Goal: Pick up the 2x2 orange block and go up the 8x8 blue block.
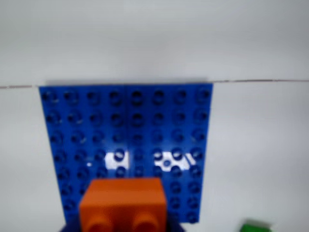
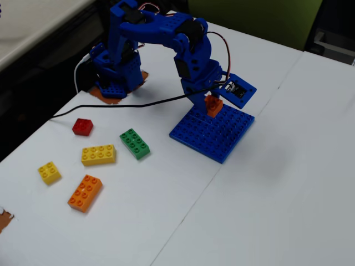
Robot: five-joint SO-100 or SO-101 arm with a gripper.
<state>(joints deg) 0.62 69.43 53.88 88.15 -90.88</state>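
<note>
The 8x8 blue block [image 2: 213, 132] lies flat on the white table, right of centre in the fixed view; it fills the middle of the wrist view [image 1: 130, 140]. My gripper [image 2: 211, 103] is shut on the 2x2 orange block [image 2: 213, 106] and holds it just above the plate's far left part. In the wrist view the orange block [image 1: 123, 205] sits at the bottom edge, over the plate's near rows. The fingers are hidden behind the block in the wrist view.
Loose bricks lie left of the plate in the fixed view: a green one [image 2: 135, 143], a long yellow one [image 2: 99, 155], a small yellow one [image 2: 49, 172], a long orange one [image 2: 85, 193] and a red one [image 2: 82, 127]. A black cable [image 2: 111, 106] crosses the table.
</note>
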